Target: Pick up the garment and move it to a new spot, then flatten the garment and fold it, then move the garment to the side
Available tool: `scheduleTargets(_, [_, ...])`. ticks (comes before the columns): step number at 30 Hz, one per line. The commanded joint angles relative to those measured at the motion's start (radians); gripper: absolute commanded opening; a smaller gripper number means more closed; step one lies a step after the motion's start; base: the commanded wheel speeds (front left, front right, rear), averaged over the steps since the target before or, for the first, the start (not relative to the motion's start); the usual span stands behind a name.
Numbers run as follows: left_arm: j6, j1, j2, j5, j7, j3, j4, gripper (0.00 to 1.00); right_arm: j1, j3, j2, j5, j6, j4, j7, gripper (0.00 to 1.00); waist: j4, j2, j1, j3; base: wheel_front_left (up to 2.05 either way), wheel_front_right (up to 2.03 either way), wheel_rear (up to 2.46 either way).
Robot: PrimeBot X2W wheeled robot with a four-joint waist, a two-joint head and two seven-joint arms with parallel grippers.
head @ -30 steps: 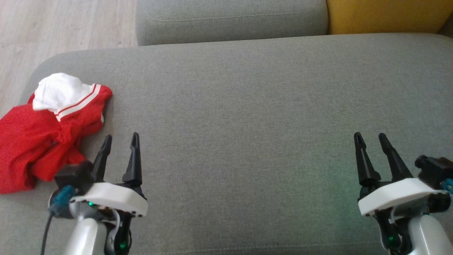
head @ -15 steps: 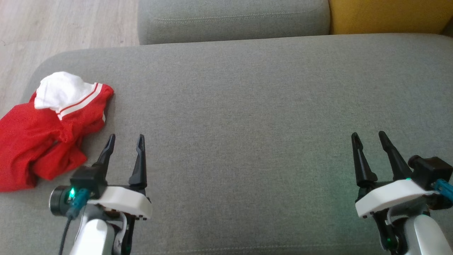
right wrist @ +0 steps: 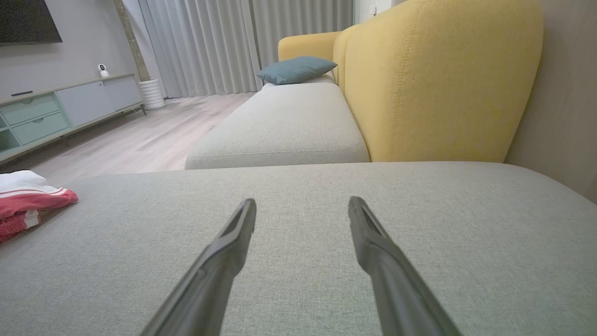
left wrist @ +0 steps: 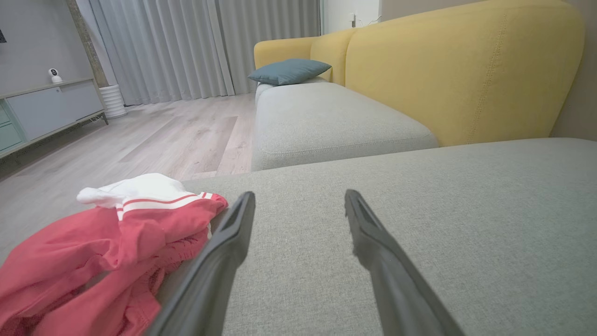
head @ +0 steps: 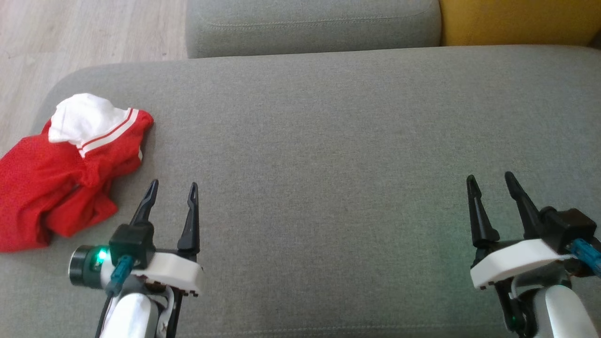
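While garment [head: 61, 164] lies crumpled, left claw [head: 173, 184] shifted right.

The red and white garment [head: 70, 164] runs off the left edge of the head view and the lower left corner of the left wrist view, and its crumpled folds hide what kind of clothing it is. The forearms [head: 127, 314] behind the left pincer [head: 173, 184] and the right pincer [head: 489, 176] are cut by the head view's bottom edge. On the sideboard [right wrist: 56, 109] in the right wrist view, the small white object [right wrist: 101, 70] is a home security camera.
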Motion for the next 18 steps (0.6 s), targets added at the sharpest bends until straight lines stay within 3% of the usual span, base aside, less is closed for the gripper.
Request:
scheduleTargets(1, [0.004, -0.043, 0.014, -0.003, -0.012, 0.033, -0.027, 1.00, -0.011, 0.017, -0.001, -0.004, -0.001, -0.037, -0.010, 1.00, 0.000, -0.0001, 0.0000, -0.002, 0.00, 0.00, 0.00])
scheduleTargets(18, [0.003, -0.047, 0.005, -0.029, -0.012, 0.038, -0.002, 1.00, -0.003, 0.003, 0.010, 0.011, -0.001, -0.052, -0.007, 1.00, 0.023, -0.0001, 0.0000, -0.005, 0.00, 0.00, 0.00])
